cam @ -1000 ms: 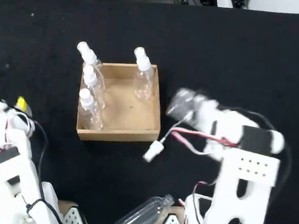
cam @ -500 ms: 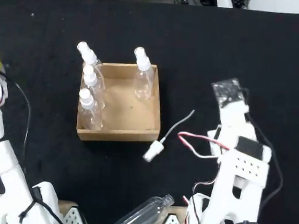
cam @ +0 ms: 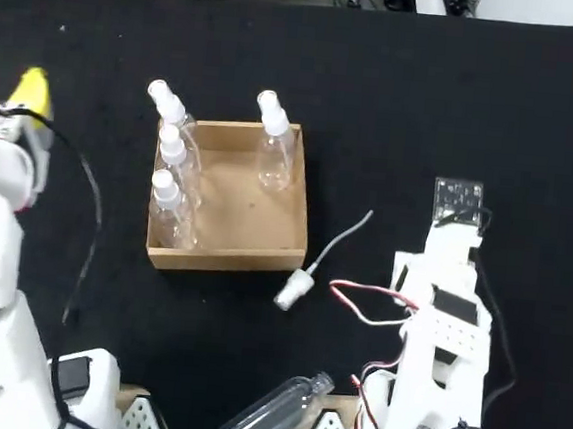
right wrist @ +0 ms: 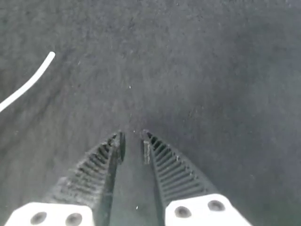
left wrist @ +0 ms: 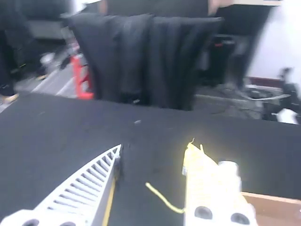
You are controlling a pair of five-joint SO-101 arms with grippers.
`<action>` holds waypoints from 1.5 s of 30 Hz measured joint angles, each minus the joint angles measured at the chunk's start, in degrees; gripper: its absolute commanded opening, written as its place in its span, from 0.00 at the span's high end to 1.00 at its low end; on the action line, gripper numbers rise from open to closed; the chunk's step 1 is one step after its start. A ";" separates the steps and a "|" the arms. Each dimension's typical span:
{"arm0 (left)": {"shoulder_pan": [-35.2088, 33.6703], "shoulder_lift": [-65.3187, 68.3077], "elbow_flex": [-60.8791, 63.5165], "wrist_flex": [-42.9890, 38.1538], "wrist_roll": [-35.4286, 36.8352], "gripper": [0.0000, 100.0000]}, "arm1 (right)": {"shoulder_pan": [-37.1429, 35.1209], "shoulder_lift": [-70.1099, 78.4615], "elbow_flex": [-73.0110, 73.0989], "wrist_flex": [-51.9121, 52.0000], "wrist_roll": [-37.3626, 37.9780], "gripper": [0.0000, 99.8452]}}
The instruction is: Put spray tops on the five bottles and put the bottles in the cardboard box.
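Four bottles [cam: 175, 217] with spray tops stand in the cardboard box [cam: 224, 260] already. The fifth bottle [cam: 271, 416] lies uncapped at the near edge of the desk [cam: 427, 96], between the two arm bases, with its neck toward the right arm. The loose spray top [cam: 294, 289] lies just beside the box's front corner — its thin tube [right wrist: 28, 83] runs slantwise away from the box, toward the right fingers [right wrist: 101, 170]. These have only a narrow gap between them and hold nothing (they hover over bare desk). The left fingers [left wrist: 87, 190] are partly open and empty, well apart from the box on its other side. So the right arm is the nearer one, I judge — it should grip the top across this long axis.
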 measured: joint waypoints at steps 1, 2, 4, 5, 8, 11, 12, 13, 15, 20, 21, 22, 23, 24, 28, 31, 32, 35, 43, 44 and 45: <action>1.85 0.00 -0.35 0.00 -0.09 0.81 | 0.00 0.00 0.35 -0.70 0.00 0.96; 3.78 0.00 -0.53 0.00 -0.09 0.81 | 0.00 0.00 0.44 -1.23 0.00 0.96; 8.18 0.00 -0.62 0.00 -0.09 0.81 | 0.00 0.00 0.44 -1.67 0.00 0.96; 10.46 0.00 -0.62 0.00 -0.09 0.81 | 0.00 0.00 0.44 -1.76 -0.09 0.96; 17.49 0.00 -1.49 0.00 -0.09 0.81 | 0.00 0.00 0.44 -1.93 -0.35 0.96; 23.12 0.00 -2.46 0.00 -0.09 0.81 | 0.00 0.00 0.44 -1.93 -0.35 0.96; 24.88 0.00 -2.46 0.00 -0.09 0.81 | 0.00 0.00 0.44 -1.93 -0.35 0.96; 26.73 0.00 -2.46 0.00 -0.09 0.81 | 0.00 0.00 0.44 -1.93 -0.35 0.96; 30.15 0.00 -2.46 0.00 -0.09 0.81 | 0.00 0.00 0.44 -1.93 -0.35 0.96; 38.42 0.00 -2.46 0.00 -0.09 0.81 | 0.00 0.00 0.44 -1.93 -0.35 0.96; 40.26 0.00 -2.46 0.00 -0.09 0.81 | 0.00 0.00 0.44 -1.93 -0.35 0.96; 41.67 0.00 -2.46 0.00 -0.09 0.81 | 0.00 0.00 0.44 -1.93 -0.35 0.96; 43.16 0.00 -2.46 0.00 -0.09 0.81 | 0.00 0.00 0.44 -1.93 -0.35 0.96; 44.66 0.00 -2.46 0.00 -0.09 0.81 | 0.00 0.00 0.44 -1.93 -0.35 0.96; 48.70 0.00 1.14 -1.67 -0.09 0.81 | 0.00 0.00 0.44 -1.93 -0.35 0.96; 49.23 0.00 5.71 -4.40 -0.09 0.81 | 0.00 0.00 0.44 -1.93 -0.35 0.96; 49.23 0.00 7.21 -5.36 -0.09 0.81 | 0.00 0.00 0.44 -1.93 -0.35 0.96; 49.32 0.00 10.73 -7.38 -0.09 0.81 | 0.00 0.00 0.44 -1.93 -0.35 0.96; 49.49 0.00 14.07 -8.00 -0.09 0.81 | 4.13 0.00 0.44 -2.81 -6.15 0.96; 49.58 0.00 14.07 -8.00 -0.09 0.81 | 5.45 0.00 0.44 -3.52 -8.44 0.96; 49.76 0.00 14.07 -8.00 -0.09 0.81 | 6.95 0.00 0.44 -4.04 -10.46 0.96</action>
